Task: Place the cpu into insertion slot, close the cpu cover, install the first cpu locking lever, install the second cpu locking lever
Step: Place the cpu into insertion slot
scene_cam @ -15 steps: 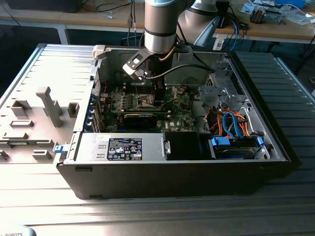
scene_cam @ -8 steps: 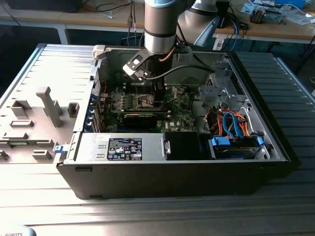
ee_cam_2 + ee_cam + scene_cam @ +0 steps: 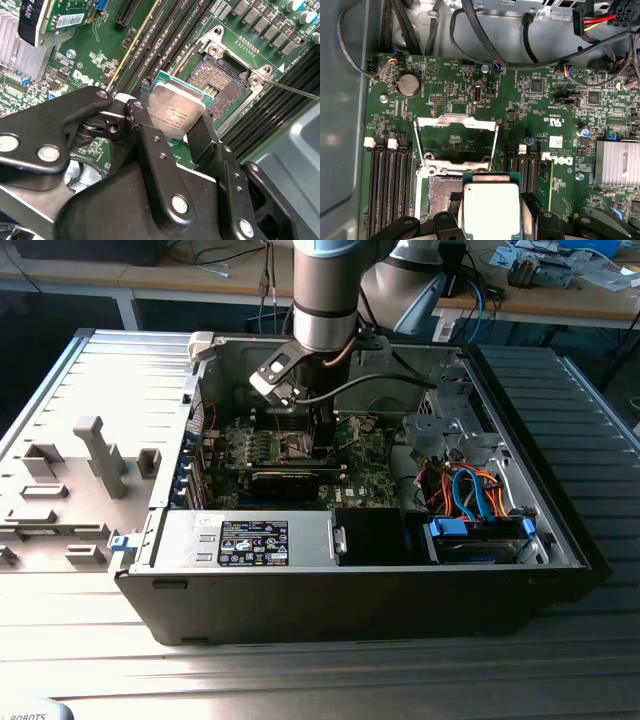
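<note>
My gripper (image 3: 172,114) is shut on the cpu (image 3: 176,111), a silver-faced square chip pinched by its edges between two black fingers (image 3: 139,120). In the first wrist view the cpu (image 3: 491,207) hangs just above the board, overlapping one side of the insertion slot (image 3: 441,192), whose pin field lies bare. The insertion slot (image 3: 222,82) sits just beyond the chip in the second wrist view. The cpu cover (image 3: 456,120) stands flipped open behind the slot. A thin lever rod (image 3: 295,91) sticks out beside the slot. In the exterior view the gripper (image 3: 322,445) reaches down into the open case.
Black memory slots (image 3: 390,185) flank the socket. A finned heat sink (image 3: 617,162) and a coin battery (image 3: 410,85) sit on the board. The grey drive cage (image 3: 450,430), bundled cables (image 3: 470,490) and power supply (image 3: 250,540) crowd the case. A grey fixture tray (image 3: 70,490) lies at the exterior view's left.
</note>
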Motion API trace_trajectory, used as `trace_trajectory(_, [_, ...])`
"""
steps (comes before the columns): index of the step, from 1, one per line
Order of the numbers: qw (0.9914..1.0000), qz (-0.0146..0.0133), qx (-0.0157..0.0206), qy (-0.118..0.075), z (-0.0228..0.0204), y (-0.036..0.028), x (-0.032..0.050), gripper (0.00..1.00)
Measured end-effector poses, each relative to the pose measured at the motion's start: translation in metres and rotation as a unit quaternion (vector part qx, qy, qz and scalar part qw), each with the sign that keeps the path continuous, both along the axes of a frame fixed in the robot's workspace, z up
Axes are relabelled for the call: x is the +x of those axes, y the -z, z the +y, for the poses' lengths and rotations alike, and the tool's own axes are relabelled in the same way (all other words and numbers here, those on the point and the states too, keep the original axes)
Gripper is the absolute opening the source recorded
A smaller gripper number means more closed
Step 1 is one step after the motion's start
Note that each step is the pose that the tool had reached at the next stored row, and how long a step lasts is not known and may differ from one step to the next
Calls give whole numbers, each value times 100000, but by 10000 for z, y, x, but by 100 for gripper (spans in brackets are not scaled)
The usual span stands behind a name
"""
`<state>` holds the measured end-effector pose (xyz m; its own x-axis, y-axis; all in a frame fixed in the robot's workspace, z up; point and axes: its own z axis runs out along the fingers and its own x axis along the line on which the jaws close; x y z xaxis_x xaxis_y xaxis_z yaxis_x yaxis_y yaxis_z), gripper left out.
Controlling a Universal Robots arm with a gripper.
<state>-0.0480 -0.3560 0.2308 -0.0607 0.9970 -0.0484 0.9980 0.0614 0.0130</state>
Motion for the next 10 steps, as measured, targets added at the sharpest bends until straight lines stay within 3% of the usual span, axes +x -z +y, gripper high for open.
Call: trace_trajectory(10, [100000,2,1,0,0,20,0,54])
